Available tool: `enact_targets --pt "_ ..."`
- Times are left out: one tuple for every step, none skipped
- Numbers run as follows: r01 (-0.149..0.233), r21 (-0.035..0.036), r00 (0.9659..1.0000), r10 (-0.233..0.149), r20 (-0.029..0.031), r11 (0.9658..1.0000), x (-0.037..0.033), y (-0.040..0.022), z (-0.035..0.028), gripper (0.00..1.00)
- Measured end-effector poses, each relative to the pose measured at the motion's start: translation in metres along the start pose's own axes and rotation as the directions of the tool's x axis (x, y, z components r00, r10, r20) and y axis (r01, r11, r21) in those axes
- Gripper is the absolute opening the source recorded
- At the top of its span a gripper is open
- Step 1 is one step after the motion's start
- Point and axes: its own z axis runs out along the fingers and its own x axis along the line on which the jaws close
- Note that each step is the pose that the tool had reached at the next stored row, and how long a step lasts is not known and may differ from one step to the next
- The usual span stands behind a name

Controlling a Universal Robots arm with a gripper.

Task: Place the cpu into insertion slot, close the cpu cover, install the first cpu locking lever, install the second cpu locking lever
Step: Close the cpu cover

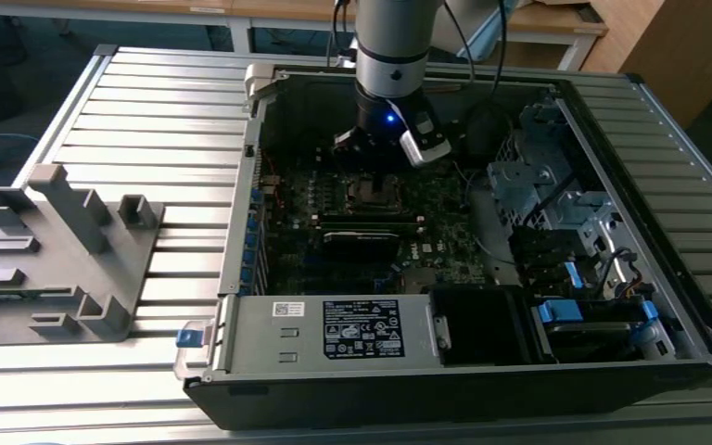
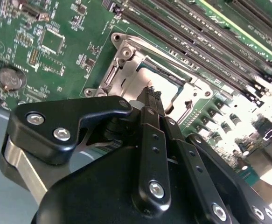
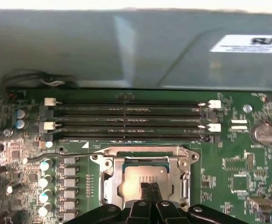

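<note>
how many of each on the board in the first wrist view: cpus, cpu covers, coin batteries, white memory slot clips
cpu: 1
cpu cover: 1
coin battery: 1
white slot clips: 4
total: 7

I count one cpu (image 3: 131, 179), one cpu cover (image 3: 108, 182), four memory slots (image 3: 126, 113) (two white-clipped), one coin battery (image 3: 263, 133), one computer case (image 1: 455, 394).
</note>
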Motion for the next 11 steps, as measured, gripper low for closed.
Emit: enact_targets --pt "0.006 -0.0001 1.0000 -0.006 -0.0001 1.0000 0.0000 0.0000 0.0000 0.11" --pt "0.007 -0.0001 1.0000 -0.007 -0.0001 1.0000 0.0000 0.0000 0.0000 0.11" --pt "0.007 -0.0001 1.0000 -0.007 0.0000 1.0000 0.0002 0.0000 0.0001 0.11" --pt "0.006 -0.0002 1.0000 -0.006 0.0001 1.0000 0.0007 0.0000 0.0002 0.11" --pt "0.005 -0.0002 1.0000 -0.005 0.0001 1.0000 0.0017 0.0000 0.0003 0.11" --pt "0.001 -0.0001 1.0000 -0.001 0.0001 1.0000 0.0030 0.0001 0.0003 0.11" --pt "-0.002 0.0002 1.0000 0.002 0.0000 1.0000 0.0040 0.0001 0.0003 0.11" --pt "-0.005 0.0002 1.0000 0.005 0.0001 1.0000 0.0050 0.0001 0.0005 0.11" --pt "-0.007 0.0003 1.0000 0.007 0.0000 1.0000 0.0057 0.0001 0.0005 0.11" --pt "-0.008 0.0005 1.0000 0.008 0.0000 1.0000 0.0057 0.0001 0.0004 0.11" --pt "-0.008 0.0006 1.0000 0.008 0.0000 1.0000 0.0057 0.0001 0.0004 0.11"
